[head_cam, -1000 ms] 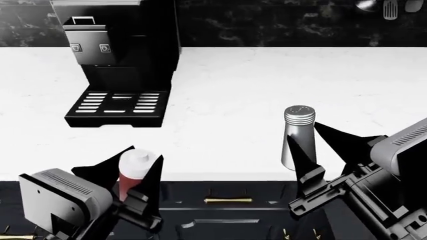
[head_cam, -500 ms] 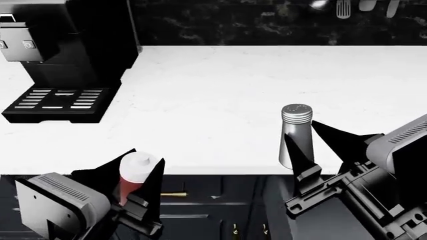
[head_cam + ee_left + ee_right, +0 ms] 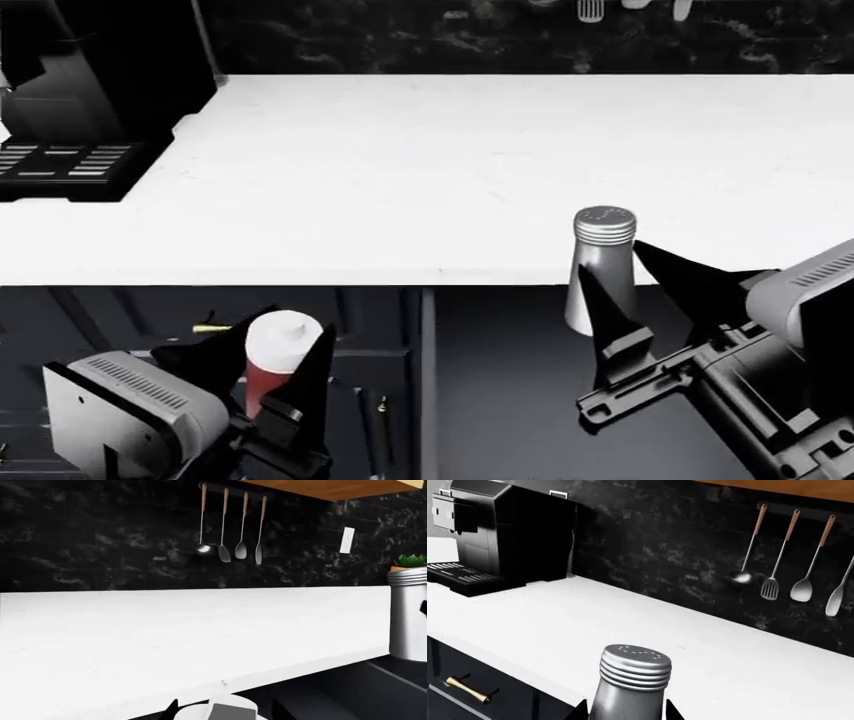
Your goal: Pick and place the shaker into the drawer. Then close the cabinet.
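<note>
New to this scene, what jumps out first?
The silver shaker stands upright between the right gripper's black fingers, in front of the white countertop's front edge and over a dark opening. At lower left the left gripper holds a red bottle with a white cap. A black coffee machine sits at the counter's far left, and utensils hang on the dark backsplash.

Left end effector (image 3: 267, 375) low at head view's left, fingers clamped around bottle. Right end effector (image 3: 638, 300) at view's right, black fingers (image 3: 607, 315) upright, closed on shaker; wrist angled inward.
</note>
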Controlling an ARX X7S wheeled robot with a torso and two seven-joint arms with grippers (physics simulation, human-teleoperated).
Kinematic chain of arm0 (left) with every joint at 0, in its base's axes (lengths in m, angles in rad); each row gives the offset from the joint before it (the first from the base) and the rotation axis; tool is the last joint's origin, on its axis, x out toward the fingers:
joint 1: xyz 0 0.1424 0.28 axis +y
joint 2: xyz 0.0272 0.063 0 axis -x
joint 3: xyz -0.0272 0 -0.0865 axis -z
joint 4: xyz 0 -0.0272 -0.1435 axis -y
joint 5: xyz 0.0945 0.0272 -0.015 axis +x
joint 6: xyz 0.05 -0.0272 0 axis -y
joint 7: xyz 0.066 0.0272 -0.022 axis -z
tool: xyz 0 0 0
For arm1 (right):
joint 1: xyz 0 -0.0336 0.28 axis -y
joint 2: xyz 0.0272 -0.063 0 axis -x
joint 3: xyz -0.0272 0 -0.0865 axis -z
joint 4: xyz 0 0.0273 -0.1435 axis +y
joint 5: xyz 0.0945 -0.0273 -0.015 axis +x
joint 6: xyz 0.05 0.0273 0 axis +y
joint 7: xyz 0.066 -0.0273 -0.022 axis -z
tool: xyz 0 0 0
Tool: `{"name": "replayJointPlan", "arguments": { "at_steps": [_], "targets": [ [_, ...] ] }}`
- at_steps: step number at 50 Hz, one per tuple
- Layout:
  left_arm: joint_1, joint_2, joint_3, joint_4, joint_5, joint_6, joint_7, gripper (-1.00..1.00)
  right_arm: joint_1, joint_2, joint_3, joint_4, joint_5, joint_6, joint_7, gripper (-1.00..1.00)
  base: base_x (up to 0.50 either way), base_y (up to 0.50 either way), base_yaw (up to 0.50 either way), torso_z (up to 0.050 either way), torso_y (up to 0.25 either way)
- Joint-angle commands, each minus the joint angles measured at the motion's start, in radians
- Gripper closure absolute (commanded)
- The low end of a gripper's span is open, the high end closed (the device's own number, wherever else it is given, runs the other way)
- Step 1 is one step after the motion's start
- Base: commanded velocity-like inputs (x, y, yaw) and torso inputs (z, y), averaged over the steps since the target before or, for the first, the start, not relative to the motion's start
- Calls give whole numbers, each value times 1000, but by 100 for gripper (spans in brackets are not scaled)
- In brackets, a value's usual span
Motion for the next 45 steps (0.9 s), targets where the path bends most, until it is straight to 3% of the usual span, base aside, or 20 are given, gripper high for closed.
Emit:
{"name": "replayJointPlan", "arguments": {
  "at_steps": [1, 31, 41, 45],
  "targets": [
    [1, 4, 0, -2, -7, 9, 6, 100, 9, -1, -3, 0, -17, 5, -1, 100, -43, -500, 0, 0, 0],
    [7, 7, 1, -2, 0, 0, 10, 100, 10, -2, 5, 0, -13, 15, -1, 100, -1, -500, 0, 0, 0],
    [5, 1, -4, 6, -6, 2, 12, 100, -8, -1, -44, 0, -23, 13, -1, 100, 3, -23, 0, 0, 0],
    [7, -1, -4, 9, -2, 3, 11, 100, -45, 56, -153, 0, -50, 79, -1, 100, 0, 0, 0, 0, 0]
  ]
}}
